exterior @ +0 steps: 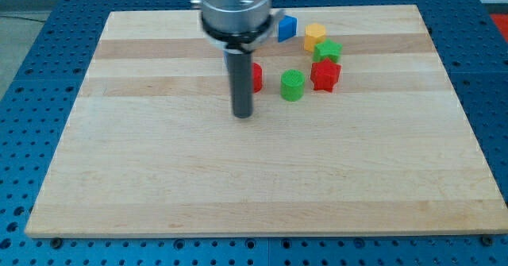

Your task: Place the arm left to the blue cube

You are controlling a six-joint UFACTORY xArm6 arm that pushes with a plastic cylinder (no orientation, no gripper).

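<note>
tip: my tip [242,114] on the pale wooden board [159,179], just below a partly hidden red block [256,77]; no claw fitted, so nothing released or grasped
target: small blue plastic cube [286,28] near the view's top, mostly hidden behind the rod
move: likely slide up the view; stop left of cube, apart from it
risk: red block may get nudged; green cylinder block [292,85] sits further right

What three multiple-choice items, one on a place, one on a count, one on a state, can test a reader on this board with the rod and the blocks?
1. Where is my tip relative to the blue cube?
A. lower right
B. upper right
C. on top of it

2. How many green blocks show?
A. one
B. two
C. four

3. The red block beside the rod is:
A. fully visible
B. partly hidden
C. off the board

Answers: 1 A, the tip stands below and slightly right of the cube. 2 B, a green cylinder and a green star. 3 B, the rod covers its left part.
</note>
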